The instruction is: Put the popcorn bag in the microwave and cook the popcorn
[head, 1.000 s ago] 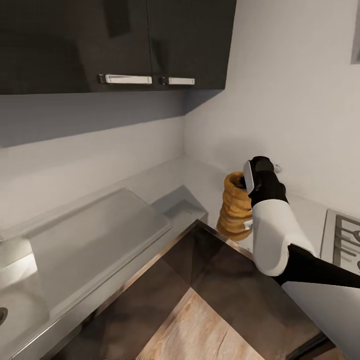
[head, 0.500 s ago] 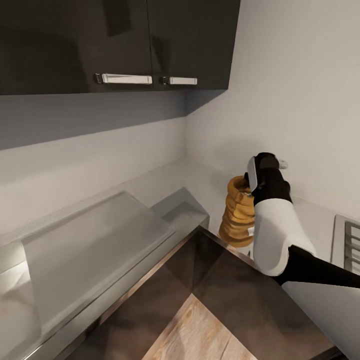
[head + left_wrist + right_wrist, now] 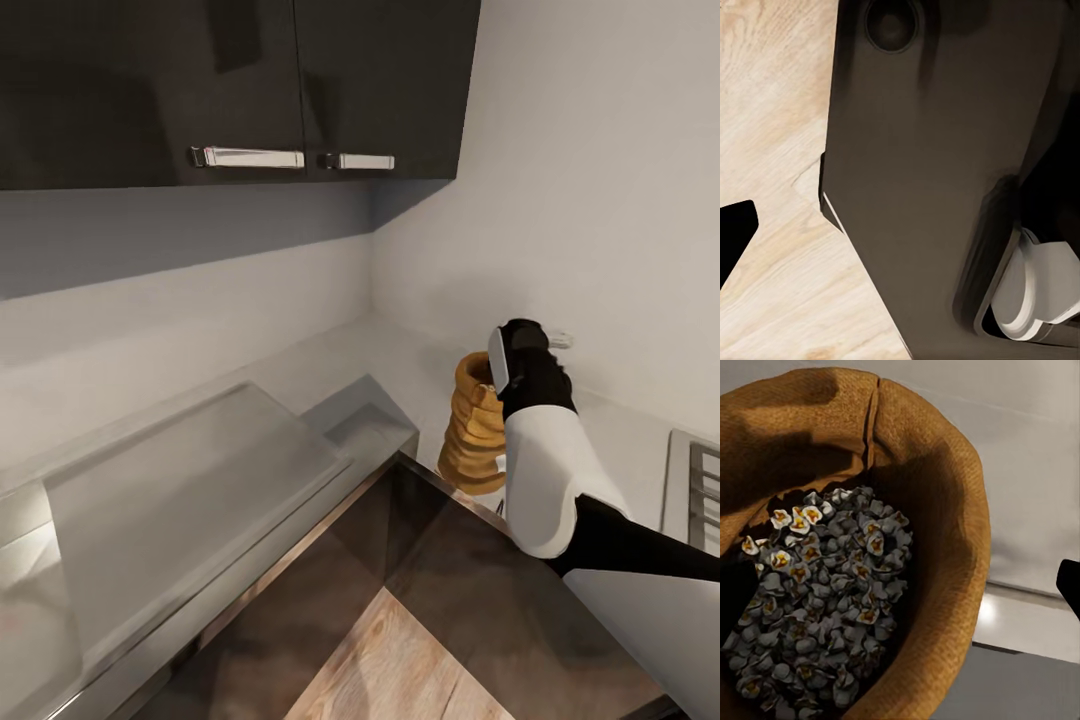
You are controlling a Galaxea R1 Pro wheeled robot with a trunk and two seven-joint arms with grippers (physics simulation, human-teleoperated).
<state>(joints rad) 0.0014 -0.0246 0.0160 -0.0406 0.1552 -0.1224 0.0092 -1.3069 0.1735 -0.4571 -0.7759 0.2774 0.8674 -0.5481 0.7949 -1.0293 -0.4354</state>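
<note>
Shifted slightly since half a second ago: right arm's wrist now a touch lower above the popcorn bag [image 3: 476,425], bag itself unmoved. Going left to right in the head view: glossy grey countertop [image 3: 200,480] running along the left wall, with a raised sloping panel on it; dark upper cabinets [image 3: 230,80] above, two silver handles [image 3: 250,157] side by side; dark cabinet front and a patch of wood floor [image 3: 400,670] below the counter corner. Then the bag, upright on the countertop near the corner, tan and ridged, small white label low on its side, partly hidden by the right arm. Right gripper [image 3: 522,350] at the bag's rim, black wrist over white forearm; fingers hidden, so cannot tell whether apart, together or clamped. Edge of a grey hob [image 3: 700,490] at far right. From the right wrist view: open mouth of the bag [image 3: 945,510] close up, thick rounded rim, pale kernels [image 3: 825,600] heaped inside. From the left wrist view: dark robot body panel [image 3: 922,187] over wood floor; left gripper's state impossible to tell.
</note>
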